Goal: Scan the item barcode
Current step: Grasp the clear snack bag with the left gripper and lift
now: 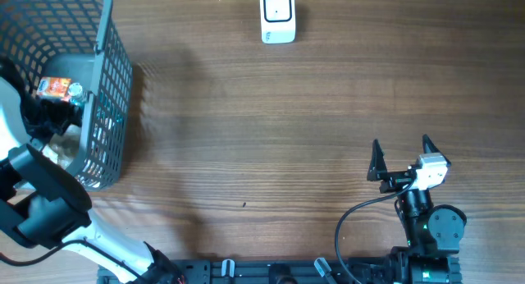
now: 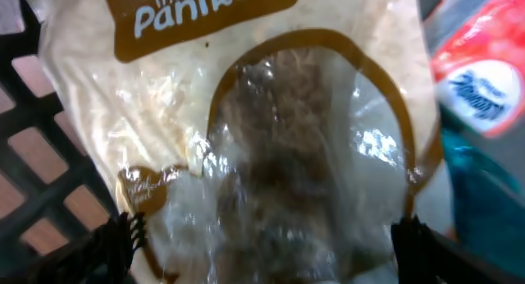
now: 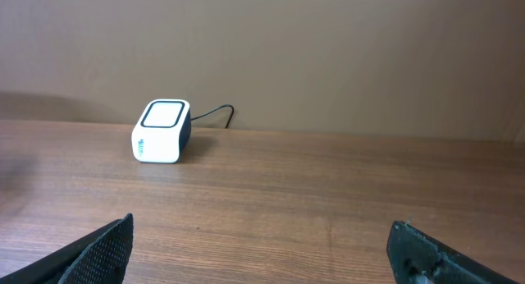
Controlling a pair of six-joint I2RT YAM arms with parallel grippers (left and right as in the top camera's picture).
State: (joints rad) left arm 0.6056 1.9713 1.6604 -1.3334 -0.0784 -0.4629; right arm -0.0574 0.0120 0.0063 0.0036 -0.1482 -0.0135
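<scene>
The basket (image 1: 115,79) runs off the upper left of the overhead frame. Up close, the bag (image 2: 271,153) is blurred, its lettering cut by the top edge; a red pack (image 2: 484,62) at upper right is too smeared to read.

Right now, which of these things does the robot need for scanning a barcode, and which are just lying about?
Part of the job:
scanner; basket holding the goods; bag beneath the open left gripper.

Just lying about:
red packet beside the bag; right gripper, open above the table, with nothing in it.
</scene>
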